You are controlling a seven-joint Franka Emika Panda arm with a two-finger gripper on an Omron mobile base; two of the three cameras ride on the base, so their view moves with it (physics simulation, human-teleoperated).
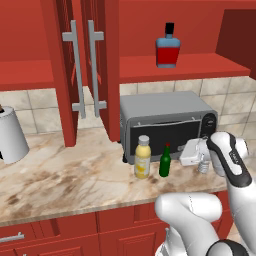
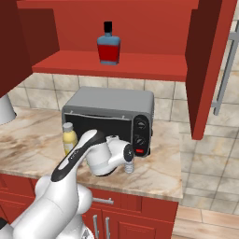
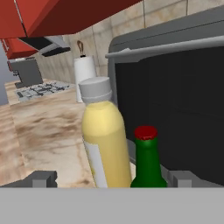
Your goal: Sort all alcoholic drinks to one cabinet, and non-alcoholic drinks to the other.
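Observation:
My gripper [image 1: 181, 154] [image 3: 113, 179] hangs open low over the counter, in front of the toaster oven. Just ahead of its fingertips [image 3: 43, 178] stand the pale-yellow juice bottle [image 1: 143, 157] [image 2: 70, 137] [image 3: 105, 140] and the slim green bottle with a red cap [image 1: 165, 161] [image 3: 147, 162], side by side and untouched. The small clear water bottle [image 1: 203, 166] [image 2: 129, 165] stands beside my hand, partly hidden by the arm. The red-and-blue bottle [image 1: 167, 47] [image 2: 108, 46] sits upright on the red shelf [image 1: 200, 65] [image 2: 154, 65] of the open wall cabinet above the oven.
A grey toaster oven [image 1: 165, 115] [image 2: 112, 107] backs the bottles. Two open red doors with silver bar handles [image 1: 85, 70] hang left of it. Another open door with one handle [image 2: 226, 70] hangs at the right. A paper towel roll [image 1: 10, 135] stands far left.

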